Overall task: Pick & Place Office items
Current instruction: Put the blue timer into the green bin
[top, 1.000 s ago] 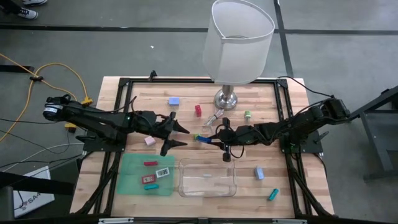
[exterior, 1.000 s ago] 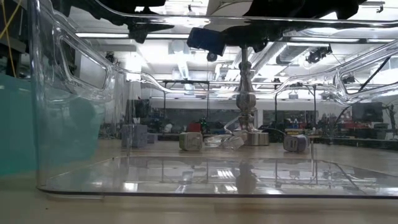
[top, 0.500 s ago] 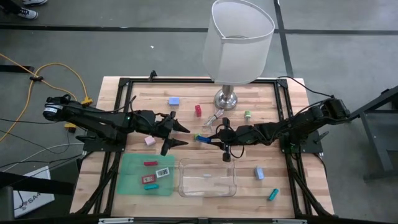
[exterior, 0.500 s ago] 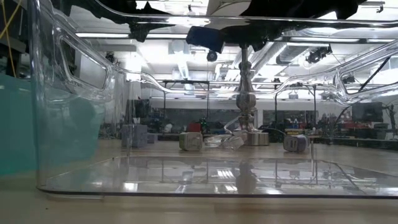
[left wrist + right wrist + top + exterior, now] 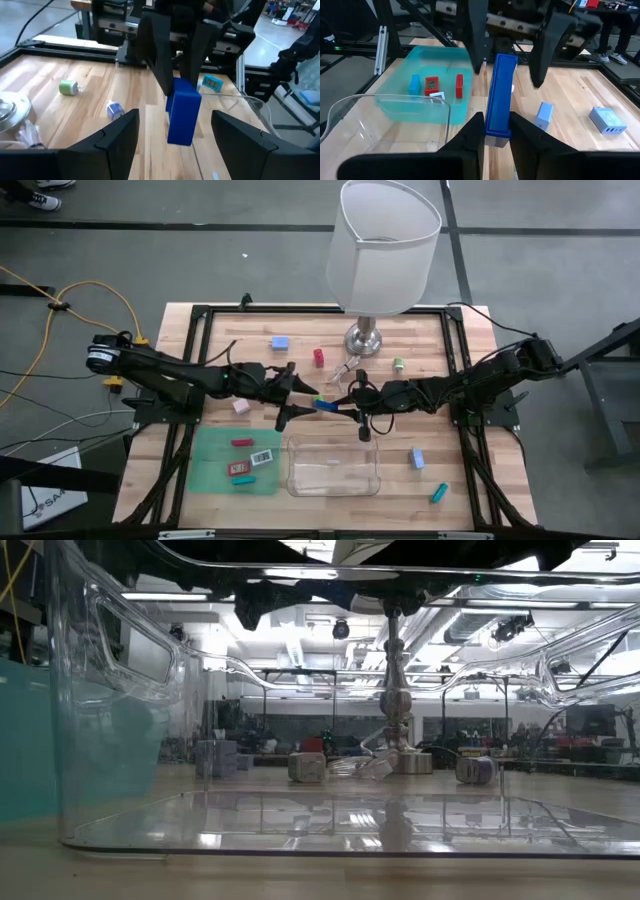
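Two claws meet mid-table. Right gripper (image 5: 496, 132) pinches tall blue rectangular block (image 5: 499, 95), held roughly level above wood. Left gripper (image 5: 172, 134) facing it, fingers spread wide either side of block, not touching. Clear plastic tray (image 5: 334, 465) just below right claw; green mat (image 5: 238, 460) with red pieces beyond, toward left arm. Small pale blue block (image 5: 544, 114) on table nearby. Risk, my guess: handover fumble. If right claw lets go before left closes, block drops; misaligned fingers could knock it askew.
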{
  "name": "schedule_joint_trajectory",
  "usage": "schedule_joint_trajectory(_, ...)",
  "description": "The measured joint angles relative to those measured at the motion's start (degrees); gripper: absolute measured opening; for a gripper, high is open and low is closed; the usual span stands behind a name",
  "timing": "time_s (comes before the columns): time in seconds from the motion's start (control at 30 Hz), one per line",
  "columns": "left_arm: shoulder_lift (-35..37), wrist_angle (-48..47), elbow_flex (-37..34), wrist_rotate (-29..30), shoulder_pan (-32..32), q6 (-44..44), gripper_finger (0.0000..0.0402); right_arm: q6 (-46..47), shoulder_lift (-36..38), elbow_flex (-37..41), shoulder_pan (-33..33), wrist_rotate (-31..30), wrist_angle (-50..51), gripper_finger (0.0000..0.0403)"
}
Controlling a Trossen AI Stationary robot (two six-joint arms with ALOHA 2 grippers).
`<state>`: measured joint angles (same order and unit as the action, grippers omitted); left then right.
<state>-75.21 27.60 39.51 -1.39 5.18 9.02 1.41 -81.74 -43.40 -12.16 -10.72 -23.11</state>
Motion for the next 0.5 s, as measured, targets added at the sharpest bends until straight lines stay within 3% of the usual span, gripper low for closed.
schedule_joint_trajectory(0.5, -2.55, 4.33, 0.02, -0.02, -0.1, 0.0, 0.0225, -0.04, 0.0, 0.02, 0.0, 0.24, -0.13, 0.006)
